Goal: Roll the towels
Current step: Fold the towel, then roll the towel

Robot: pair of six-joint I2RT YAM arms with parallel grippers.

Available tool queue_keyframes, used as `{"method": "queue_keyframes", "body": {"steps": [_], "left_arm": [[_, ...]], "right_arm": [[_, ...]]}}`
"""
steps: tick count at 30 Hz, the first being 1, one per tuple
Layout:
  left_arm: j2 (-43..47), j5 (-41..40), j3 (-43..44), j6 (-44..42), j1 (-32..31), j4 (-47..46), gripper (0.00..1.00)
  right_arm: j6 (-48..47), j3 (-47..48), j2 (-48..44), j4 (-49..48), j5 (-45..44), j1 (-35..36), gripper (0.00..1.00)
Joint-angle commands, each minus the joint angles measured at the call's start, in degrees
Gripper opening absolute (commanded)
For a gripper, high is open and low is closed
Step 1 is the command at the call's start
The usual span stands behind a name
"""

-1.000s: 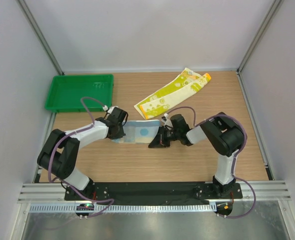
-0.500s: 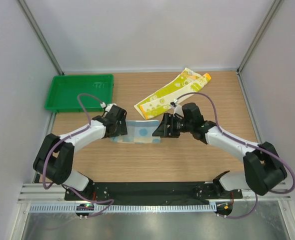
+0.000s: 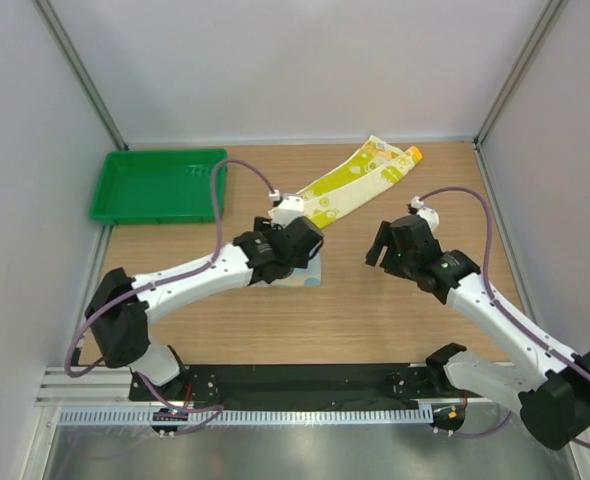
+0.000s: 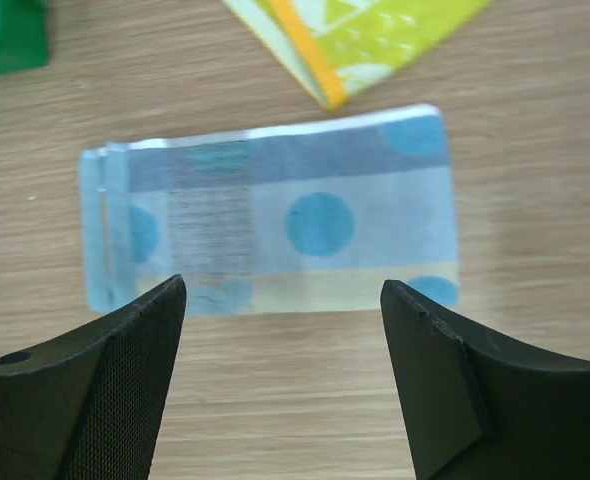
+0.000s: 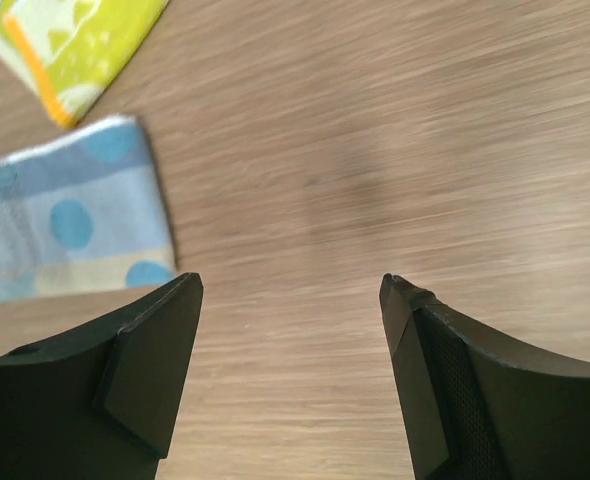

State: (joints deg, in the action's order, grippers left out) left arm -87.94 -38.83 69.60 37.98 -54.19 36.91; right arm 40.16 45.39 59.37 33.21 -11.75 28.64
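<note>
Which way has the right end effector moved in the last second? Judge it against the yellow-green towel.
The right end effector moved right, away from the blue towel; it is now below the right half of the yellow-green towel.

A laboratory test cell is indicated by a wooden worktop [image 3: 375, 320] enclosed by white panels [image 3: 295, 70] and aluminium framing [image 3: 305, 385].

The table [image 3: 375, 320] is smooth, matt wood-grain. The blue towel [image 4: 275, 225] is soft, matt woven cloth with one finely ribbed patch. The yellow towel [image 3: 360, 180] is similar cloth with an orange hem. The tray [image 3: 155, 190] is glossy green plastic. The left gripper [image 4: 282, 290] has matt black fingers [image 4: 95, 390], one with a fine mesh texture. The rail [image 3: 275, 378] is brushed metal.
</note>
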Motion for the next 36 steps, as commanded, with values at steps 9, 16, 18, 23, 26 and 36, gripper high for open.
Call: {"method": "queue_keyframes", "body": {"steps": [9,16,18,23,26,36], "left_arm": [[-23.58,1.03,16.17,1.49,-9.44,-2.63,0.78],[-30.53,0.68,18.81,1.93,-9.44,-1.92,0.66],[-31.24,1.03,18.9,1.93,-9.53,-1.92,0.62],[-31.94,0.51,18.2,2.8,-9.79,-1.31,0.5],[-32.2,-0.28,17.41,3.77,-9.88,-0.35,0.48],[-30.72,-0.11,12.85,6.23,-10.05,-0.87,0.01]], "right_arm": [[3.7,5.15,-7.25,12.49,-16.2,-1.05,0.8],[2.91,4.27,-8.84,12.58,-14.8,-1.13,0.8],[2.9,4.36,-8.23,12.4,-14.62,-1.13,0.8],[2.82,4.62,-6.56,11.26,-13.83,-1.13,0.8],[2.82,4.89,-5.59,10.82,-13.56,-1.13,0.8],[3.61,2.88,-2.6,3.47,-4.1,-1.48,0.8]]}}
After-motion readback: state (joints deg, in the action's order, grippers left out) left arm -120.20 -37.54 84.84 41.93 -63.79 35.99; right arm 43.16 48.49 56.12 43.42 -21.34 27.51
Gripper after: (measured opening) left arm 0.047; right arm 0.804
